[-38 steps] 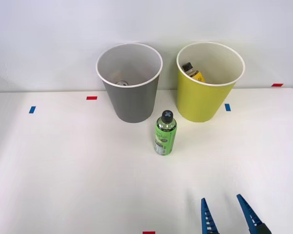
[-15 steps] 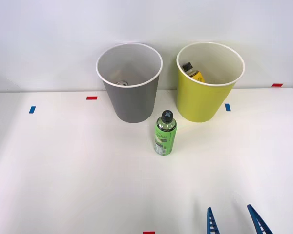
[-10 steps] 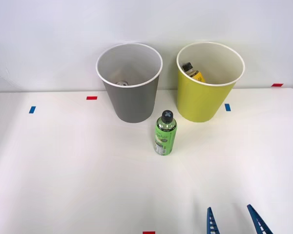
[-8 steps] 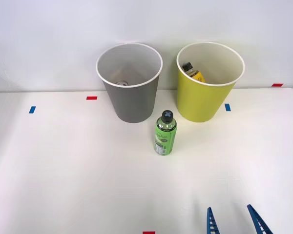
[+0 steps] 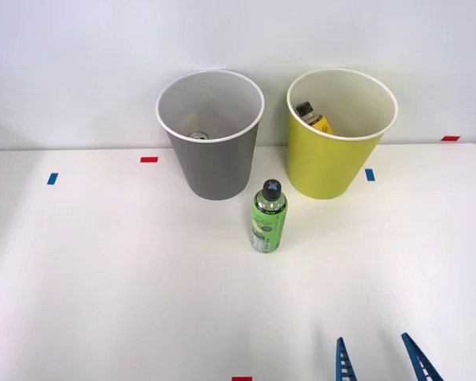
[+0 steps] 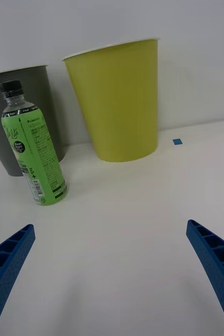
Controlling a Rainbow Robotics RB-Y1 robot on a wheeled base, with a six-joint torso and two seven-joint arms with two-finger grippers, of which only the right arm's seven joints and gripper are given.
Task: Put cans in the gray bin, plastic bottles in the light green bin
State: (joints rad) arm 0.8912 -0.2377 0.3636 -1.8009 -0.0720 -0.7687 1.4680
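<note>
Upright on the white tabletop point(image 5: 103, 278), a green-labelled clear plastic bottle with a black screw cap point(image 5: 268, 217) stands just before the round tapered gray plastic bin point(image 5: 212, 135) and lime bin point(image 5: 339, 135). A yellow-labelled bottle point(image 5: 313, 117) leans inside the lime one. The ribbed blue end effector point(image 5: 378, 361), spread open and empty, hovers near the front edge, well apart from the bottle.
</note>
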